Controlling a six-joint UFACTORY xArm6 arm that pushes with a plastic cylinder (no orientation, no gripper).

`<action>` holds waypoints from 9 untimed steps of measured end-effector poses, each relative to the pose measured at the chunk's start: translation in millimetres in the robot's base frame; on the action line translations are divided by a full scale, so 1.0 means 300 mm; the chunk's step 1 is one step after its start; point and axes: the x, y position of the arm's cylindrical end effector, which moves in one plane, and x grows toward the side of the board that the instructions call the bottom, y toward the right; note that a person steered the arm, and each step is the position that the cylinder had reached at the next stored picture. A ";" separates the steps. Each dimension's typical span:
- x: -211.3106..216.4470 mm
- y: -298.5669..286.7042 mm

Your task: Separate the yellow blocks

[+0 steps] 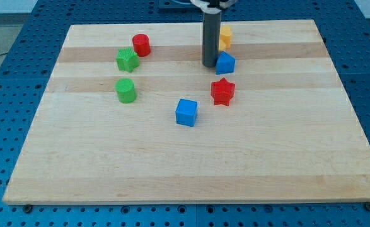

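Note:
A yellow block (225, 38) sits near the view's top, partly hidden behind my rod; its shape and whether it is one block or two cannot be made out. My tip (210, 64) rests on the board just below and left of the yellow, touching or nearly touching the left side of a blue triangular block (225, 63).
A red star (222, 91) and a blue cube (186, 112) lie below the tip. At the view's left are a red cylinder (141, 45), a green star (127, 60) and a green cylinder (126, 90). The wooden board (185, 164) sits on a blue perforated table.

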 end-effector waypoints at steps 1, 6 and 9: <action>-0.078 0.048; -0.187 -0.076; -0.203 -0.130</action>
